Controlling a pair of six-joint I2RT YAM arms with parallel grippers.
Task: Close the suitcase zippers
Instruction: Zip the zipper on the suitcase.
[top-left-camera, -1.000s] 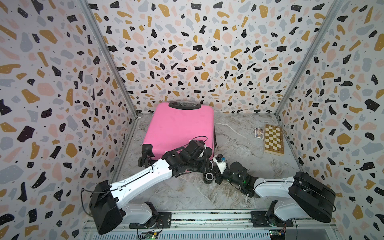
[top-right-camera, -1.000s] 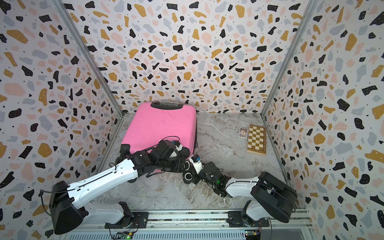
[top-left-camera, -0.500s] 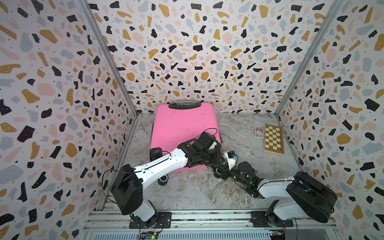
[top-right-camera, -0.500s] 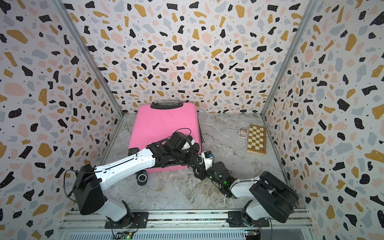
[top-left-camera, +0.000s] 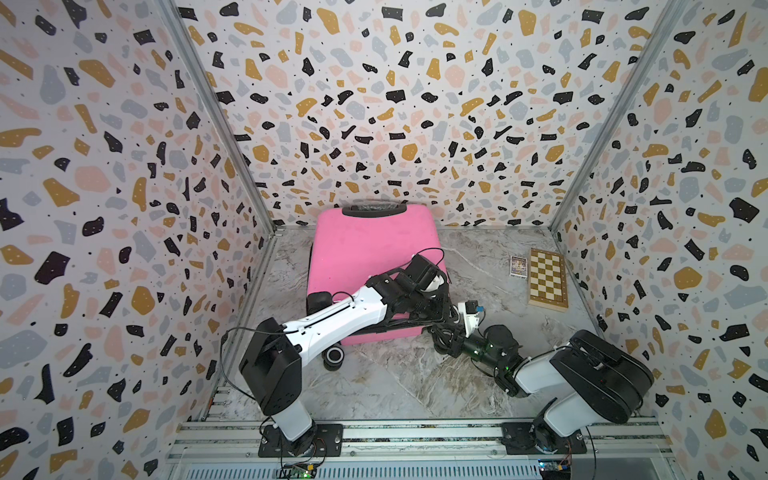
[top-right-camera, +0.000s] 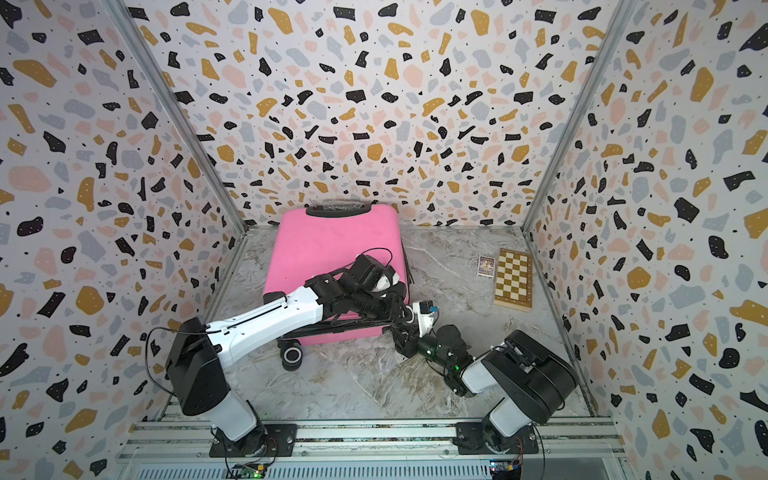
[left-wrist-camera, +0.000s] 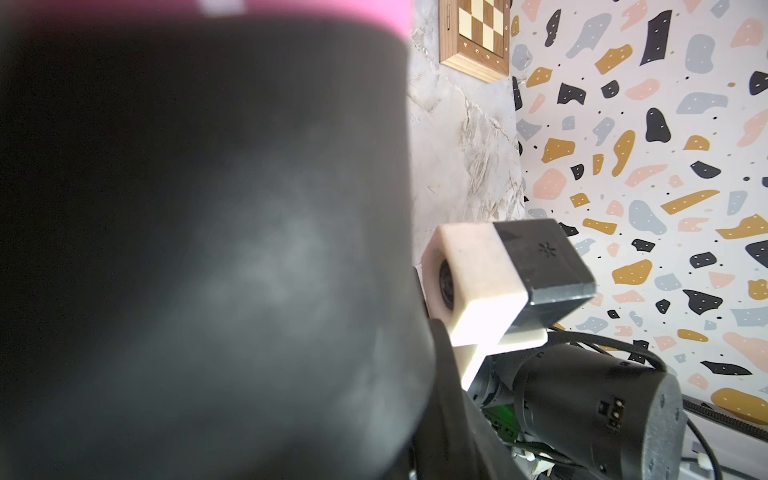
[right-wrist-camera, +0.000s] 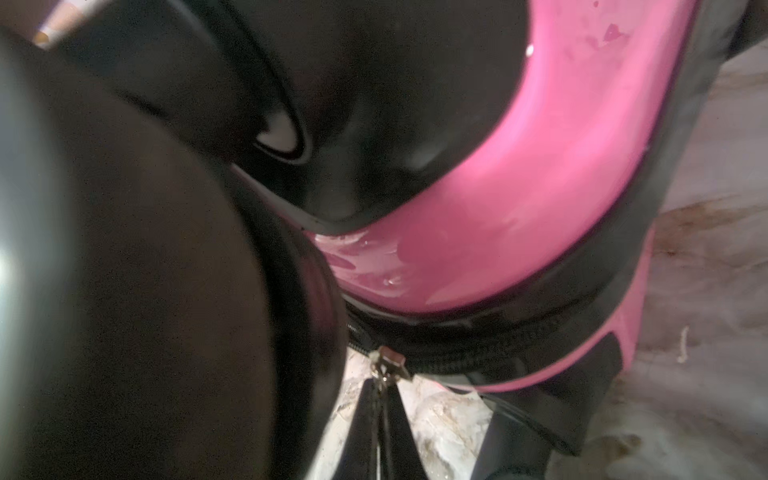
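Observation:
The pink suitcase (top-left-camera: 365, 249) (top-right-camera: 332, 245) lies flat at the back left, its black handle against the rear wall. My right gripper (right-wrist-camera: 382, 390) is shut on a small metallic zipper pull (right-wrist-camera: 388, 361), which sits on the black zipper band (right-wrist-camera: 478, 353) at the case's near right corner. In both top views that gripper (top-left-camera: 440, 332) (top-right-camera: 399, 332) sits low at the same corner. My left gripper (top-left-camera: 436, 305) (top-right-camera: 388, 305) reaches over that corner from the left. A blurred dark shape fills about the left half of its wrist view and hides the jaws.
A black wheel (top-left-camera: 333, 357) (top-right-camera: 292, 356) sticks out at the case's near edge, and another wheel (right-wrist-camera: 166, 291) crowds the right gripper. A chessboard box (top-left-camera: 547, 278) (top-right-camera: 514, 279) (left-wrist-camera: 478, 33) and a small card box (top-left-camera: 518, 266) lie at the right wall.
The suitcase has swung so its near right corner sits further right. Both grippers moved right with that corner, and the left arm's base link has turned toward the middle.

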